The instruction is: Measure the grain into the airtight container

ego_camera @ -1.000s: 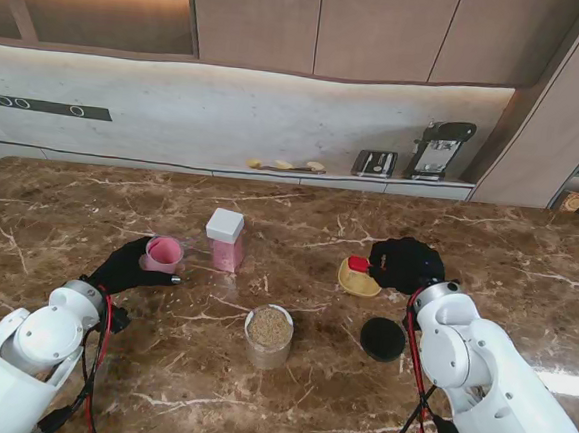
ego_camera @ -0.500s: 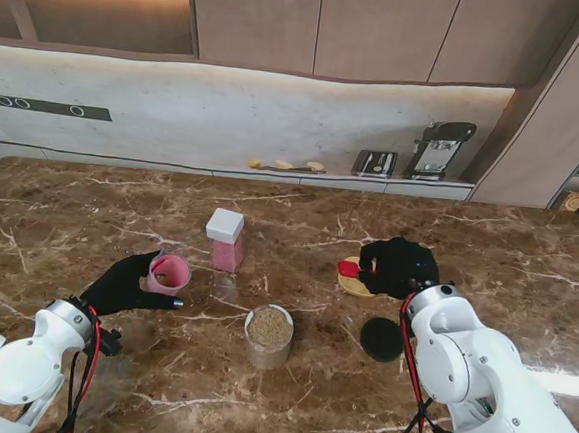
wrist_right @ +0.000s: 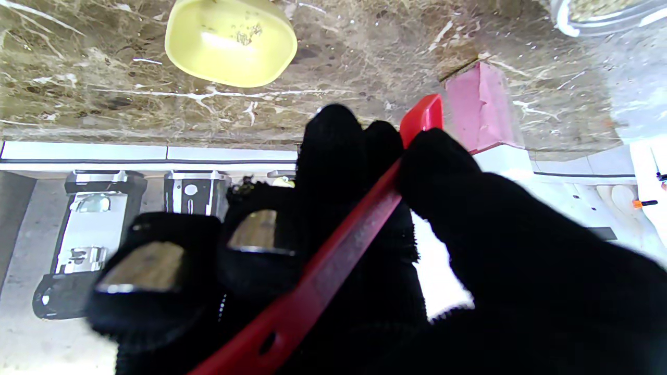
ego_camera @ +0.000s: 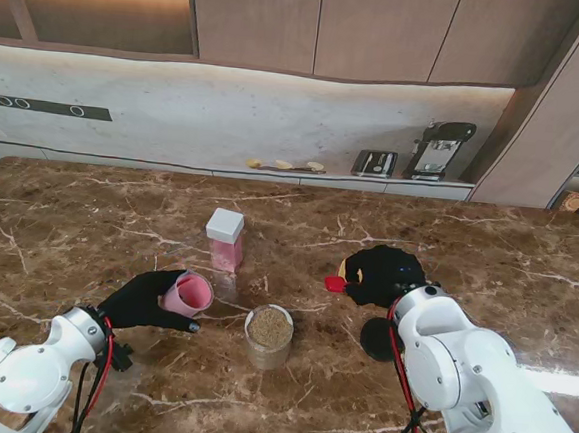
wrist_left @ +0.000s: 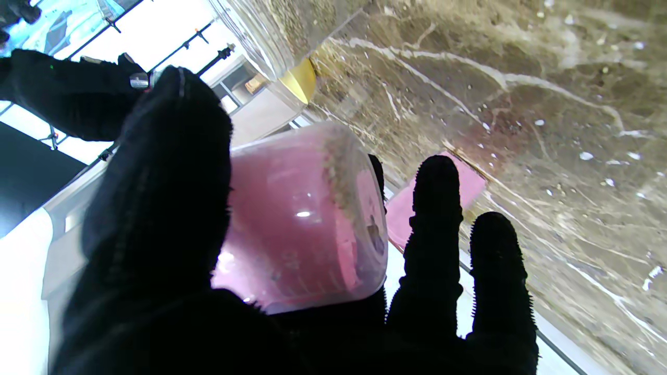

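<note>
**Pink cup tipped in my left hand, red scraper in my right**

My left hand [ego_camera: 142, 300] is wrapped around the pink measuring cup [ego_camera: 188, 294], thumb on one side and fingers [wrist_left: 435, 208] on the other, with the cup tilted so its mouth faces right, toward the clear jar of grain [ego_camera: 269, 336]. From my left wrist I can see a band of grain lying along the inside of the cup's wall. The cup is just beside the jar but not touching it.

The jar stands upright on the marble table [ego_camera: 89, 211], near me and between my two arms, filled close to its rim. Farther from me stands the pink airtight container [ego_camera: 225, 240] with its white lid on.

My right hand [ego_camera: 377, 276] is clamped on a flat red scraper [wrist_right: 333, 265], pinched between thumb and fingers, its tip sticking out to the left. The yellow scoop [wrist_right: 230, 42] lies on the table beyond my fingers; in the stand's view my hand covers most of it. A black round lid [ego_camera: 376, 338], as best I can judge, lies nearer to me, partly behind my right arm.
</note>
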Tool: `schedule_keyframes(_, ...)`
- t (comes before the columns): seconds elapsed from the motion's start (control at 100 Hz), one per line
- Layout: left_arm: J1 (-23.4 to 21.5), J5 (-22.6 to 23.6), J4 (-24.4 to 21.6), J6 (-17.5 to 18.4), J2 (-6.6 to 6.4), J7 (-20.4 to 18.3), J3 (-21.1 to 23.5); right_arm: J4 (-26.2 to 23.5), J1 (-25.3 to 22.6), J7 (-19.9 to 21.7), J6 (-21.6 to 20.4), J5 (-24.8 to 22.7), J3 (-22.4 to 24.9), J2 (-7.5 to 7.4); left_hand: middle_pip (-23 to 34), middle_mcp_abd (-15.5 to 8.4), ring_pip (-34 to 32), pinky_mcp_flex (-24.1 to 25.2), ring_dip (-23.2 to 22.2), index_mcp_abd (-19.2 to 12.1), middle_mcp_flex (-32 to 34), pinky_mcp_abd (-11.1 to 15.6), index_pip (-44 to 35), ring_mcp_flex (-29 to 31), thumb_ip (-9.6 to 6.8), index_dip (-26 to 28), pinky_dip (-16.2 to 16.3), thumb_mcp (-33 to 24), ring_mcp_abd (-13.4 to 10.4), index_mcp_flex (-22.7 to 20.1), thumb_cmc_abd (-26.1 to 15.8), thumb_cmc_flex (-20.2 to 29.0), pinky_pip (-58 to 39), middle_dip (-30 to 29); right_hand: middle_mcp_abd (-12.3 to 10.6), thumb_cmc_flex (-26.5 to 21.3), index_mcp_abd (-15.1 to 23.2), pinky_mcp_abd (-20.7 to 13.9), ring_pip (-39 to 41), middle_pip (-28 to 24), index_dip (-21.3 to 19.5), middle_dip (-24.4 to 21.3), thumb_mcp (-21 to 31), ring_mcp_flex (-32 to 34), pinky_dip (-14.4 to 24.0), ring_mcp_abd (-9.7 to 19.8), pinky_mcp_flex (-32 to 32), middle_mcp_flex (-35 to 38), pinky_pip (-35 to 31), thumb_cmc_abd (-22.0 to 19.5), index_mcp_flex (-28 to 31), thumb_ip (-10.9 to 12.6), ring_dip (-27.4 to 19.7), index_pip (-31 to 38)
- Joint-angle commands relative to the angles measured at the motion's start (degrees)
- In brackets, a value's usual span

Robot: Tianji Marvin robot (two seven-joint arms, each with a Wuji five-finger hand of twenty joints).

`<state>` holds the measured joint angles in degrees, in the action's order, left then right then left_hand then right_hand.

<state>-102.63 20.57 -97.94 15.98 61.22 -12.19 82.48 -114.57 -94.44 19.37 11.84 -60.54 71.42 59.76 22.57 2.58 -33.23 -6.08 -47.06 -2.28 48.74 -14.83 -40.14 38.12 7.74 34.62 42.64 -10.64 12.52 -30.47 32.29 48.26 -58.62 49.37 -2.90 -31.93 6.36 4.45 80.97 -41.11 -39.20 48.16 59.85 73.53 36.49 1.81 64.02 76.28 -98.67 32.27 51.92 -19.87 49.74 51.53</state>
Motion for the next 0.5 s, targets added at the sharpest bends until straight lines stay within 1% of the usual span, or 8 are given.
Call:
schedule_keyframes(0.0, -0.34, 0.37, -0.41, -0.24, -0.07, -0.72, -1.03, -1.01, -0.5, 1.17, 0.69, 0.35, -0.36, 0.02, 2.72, -2.17, -1.65, -0.32, -0.91, -9.59, 7.36, -1.12, -9.65, 1.4, -0.99, -0.62, -0.76, -9.88, 0.43, -12.48, -14.6, 9.89, -2.43, 2.14, 1.92, -3.93, 2.17, -3.54, 3.29, -1.29, 0.68, 0.86, 0.82, 2.1, 0.61, 3.81, 2.96, 3.53, -5.67, -0.53, 0.41, 3.71, 1.83, 3.01)
schedule_keyframes(0.15, -0.5, 0.78, -0.46, -0.55, -0.17, -0.89, -2.35, -2.4, -1.2, 2.05, 1.36, 0.64, -1.18, -0.06, 2.02, -2.54, -1.57, -0.19, -0.84, -10.9, 8.14, -1.02, -10.31, 1.3, -0.89, -0.73, -0.89, -10.84, 0.25, -13.26, -14.37, 11.59, -2.49, 2.75, 1.98, -4.0, 2.11, -3.84, 3.45, -1.26, 0.84, 0.96, 0.48, 2.1, 0.63, 3.98, 3.0, 3.52, -5.87, -0.73, 0.35, 3.74, 1.9, 3.1)
schedule_keyframes(0.18, -0.63, 0.89, -0.49, -0.61, -0.17, -0.82, -2.51, -2.64, -1.36, 2.26, 1.44, 0.63, -1.37, -0.09, 0.41, -2.57, -1.42, -0.13, -0.66, -11.16, 8.84, -1.07, -10.94, 1.29, -0.59, -1.22, -1.11, -11.16, 0.29, -13.35, -14.34, 12.02, -2.56, 4.0, 1.98, -4.05, 2.1, -3.88, 3.47, -1.27, 0.86, 0.98, 0.44, 2.1, 0.63, 4.0, 3.0, 3.51, -5.89, -0.78, 0.32, 3.76, 1.9, 3.1)
schedule_keyframes(0.26, -1.04, 1.24, -0.59, -0.73, -0.18, -0.7, -2.71, -3.04, -1.63, 2.63, 1.49, 0.59, -1.96, -0.15, -0.19, -3.0, -1.21, 0.05, -0.53, -11.86, 9.08, -0.82, -11.16, 1.04, -0.64, -1.27, -1.21, -11.39, -0.11, -13.6, -14.6, 12.52, -2.46, 4.04, 1.98, -4.11, 2.08, -3.97, 3.48, -1.27, 0.94, 1.04, 0.24, 2.09, 0.61, 4.03, 2.99, 3.51, -5.91, -0.92, 0.2, 3.78, 1.91, 3.09)
schedule_keyframes(0.38, -1.48, 1.87, -0.59, -1.01, -0.17, -0.43, -2.84, -3.56, -1.72, 3.66, 2.04, 0.1, -3.13, -0.28, -0.72, -3.1, -0.95, 0.19, -0.36, -11.56, 9.47, -0.78, -11.17, 0.96, -0.75, -1.44, -1.29, -11.97, -0.07, -14.07, -15.1, 13.24, -2.36, 3.88, 1.92, -4.18, 1.63, -4.71, 4.23, -1.52, 1.31, 1.35, -0.18, 2.16, 0.83, 4.65, 3.25, 3.75, -6.8, -0.96, 0.21, 3.94, 2.23, 3.17)
schedule_keyframes(0.44, -1.6, 2.2, -0.5, -1.12, -0.15, -0.2, -2.9, -3.82, -2.07, 3.71, 2.32, -1.0, -3.62, -0.27, -0.87, -3.11, -0.8, 0.28, -0.27, -11.23, 9.66, -0.72, -11.13, 0.85, -0.76, -1.53, -1.33, -12.27, -0.22, -14.27, -15.39, 13.64, -2.29, 3.92, 1.66, -3.92, 1.35, -6.05, 6.02, -2.13, 1.74, 1.79, 0.37, 2.15, 1.4, 5.95, 3.59, 4.48, -8.52, -0.4, 0.41, 4.24, 3.13, 3.34)
schedule_keyframes(0.49, -1.69, 2.36, -0.43, -1.19, -0.1, 0.07, -2.99, -3.95, -2.43, 3.17, 3.06, -1.65, -4.16, -0.18, -0.86, -3.08, -0.8, 0.28, -0.25, -10.98, 9.84, -0.73, -11.12, 0.95, -0.74, -1.58, -1.34, -12.39, -0.19, -14.47, -15.47, 13.94, -2.27, 4.0, 1.63, -3.87, 0.85, -6.74, 7.1, -2.43, 2.08, 2.02, 0.94, 2.14, 1.81, 6.4, 3.77, 5.1, -9.67, 0.21, 0.66, 4.49, 3.74, 3.57)
